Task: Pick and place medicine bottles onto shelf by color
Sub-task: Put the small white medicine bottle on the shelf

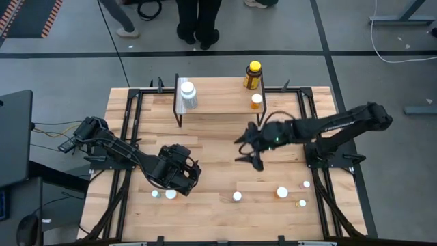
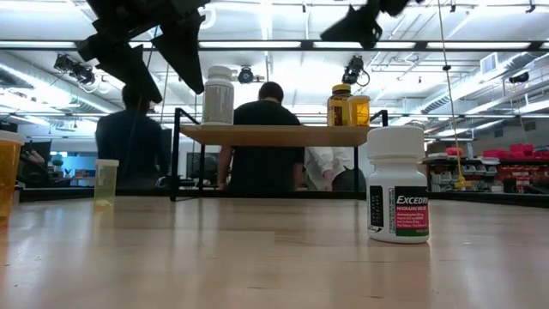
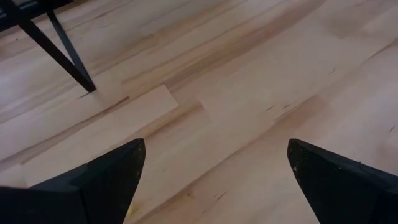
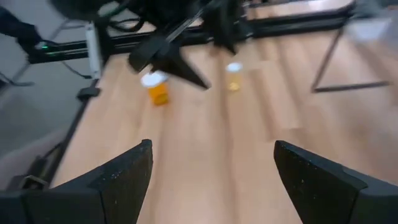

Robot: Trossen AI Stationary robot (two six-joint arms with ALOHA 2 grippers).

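Three bottles stand on the shelf (image 1: 218, 102): a white bottle (image 1: 188, 93) left, two amber right. Six small bottles (image 1: 282, 193) remain on the counter (image 1: 218, 171) near edge. Left end effector (image 1: 179, 179) and right end effector (image 1: 250, 152) hover open, empty.

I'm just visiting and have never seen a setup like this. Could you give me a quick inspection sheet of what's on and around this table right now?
Surface: light wooden table, bare in the middle.
Job's things: shelf at the far edge holds a white bottle, a dark amber bottle with yellow cap and a small orange bottle. About six small bottles stand loose along the near edge, among them a white Excedrin bottle.
Clutter: nothing seen.
Grippers: left gripper above the near-left bottles, jaws open, empty; right gripper over mid-table, jaws open, empty.
Cables: wires off the table's left side.
Surroundings: people standing beyond the table.
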